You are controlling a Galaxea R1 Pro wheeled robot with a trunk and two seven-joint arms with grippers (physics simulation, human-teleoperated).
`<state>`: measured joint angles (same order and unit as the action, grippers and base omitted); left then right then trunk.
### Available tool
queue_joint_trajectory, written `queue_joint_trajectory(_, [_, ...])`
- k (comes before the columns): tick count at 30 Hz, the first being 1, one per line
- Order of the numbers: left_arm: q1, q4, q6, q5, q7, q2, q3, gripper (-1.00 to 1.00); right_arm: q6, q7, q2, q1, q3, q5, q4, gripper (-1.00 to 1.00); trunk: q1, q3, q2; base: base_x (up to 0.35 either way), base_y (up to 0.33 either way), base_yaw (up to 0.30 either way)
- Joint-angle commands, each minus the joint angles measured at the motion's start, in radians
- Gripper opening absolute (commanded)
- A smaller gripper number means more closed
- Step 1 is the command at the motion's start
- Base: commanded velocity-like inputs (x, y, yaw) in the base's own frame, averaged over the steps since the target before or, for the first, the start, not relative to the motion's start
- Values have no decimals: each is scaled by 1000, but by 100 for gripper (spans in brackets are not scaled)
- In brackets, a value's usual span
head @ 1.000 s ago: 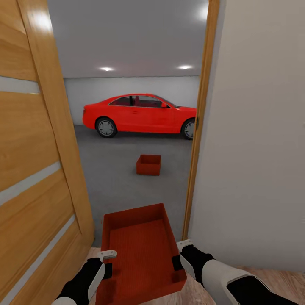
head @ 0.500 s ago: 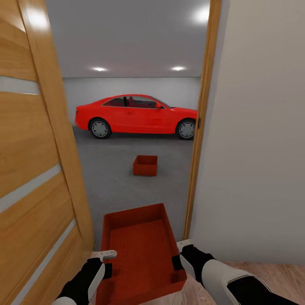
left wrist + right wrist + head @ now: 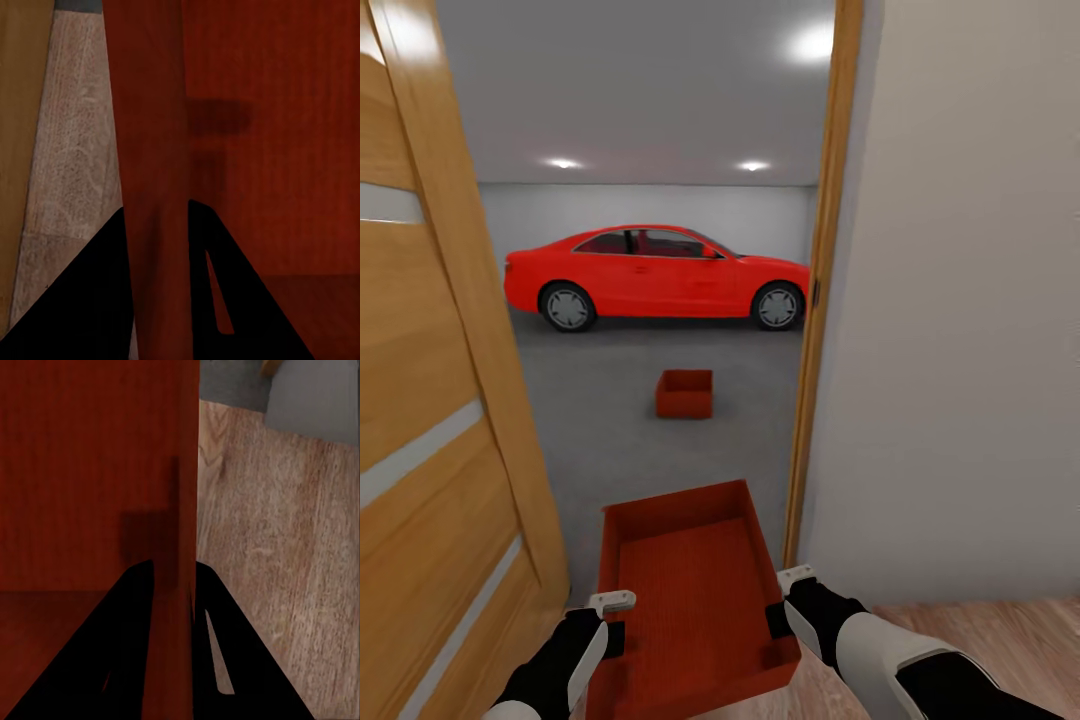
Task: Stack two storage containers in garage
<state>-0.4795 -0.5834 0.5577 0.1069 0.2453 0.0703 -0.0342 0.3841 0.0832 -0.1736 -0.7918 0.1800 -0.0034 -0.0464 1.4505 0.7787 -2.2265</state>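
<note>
Garage floor is showing through the doorway, car and deep box sliding leftward as the view is turning. Both claws, left and right, are clamping the tray's side walls between them; stacking is nearing.

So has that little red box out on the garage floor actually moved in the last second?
No. The small box has kept its spot below the car's middle; both slid left in the head view together, so the camera moved, not the box.
</note>
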Motion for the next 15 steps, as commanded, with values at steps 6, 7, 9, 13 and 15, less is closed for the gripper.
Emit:
queue_joint_trajectory(6, [1,0,1,19,9,0,30,-100,4,-31,-1,-1,-5,-23,-69,-100,0,0,-1,41,95,-70])
queue_joint_trajectory(7, [1,0,1,19,9,0,30,-100,4,-31,-1,-1,-5,-23,-69,-100,0,0,-1,7,15,-11])
queue_joint_trajectory(9, [1,0,1,19,9,0,30,-100,4,-31,-1,-1,-5,-23,-69,-100,0,0,-1,45,25,-5])
queue_joint_trajectory(13, [1,0,1,19,9,0,30,-100,4,-31,-1,-1,-5,-23,-69,-100,0,0,-1,209,110,-1])
queue_joint_trajectory(15, [1,0,1,19,9,0,30,-100,4,-31,-1,-1,-5,-23,-69,-100,0,0,-1,270,142,0])
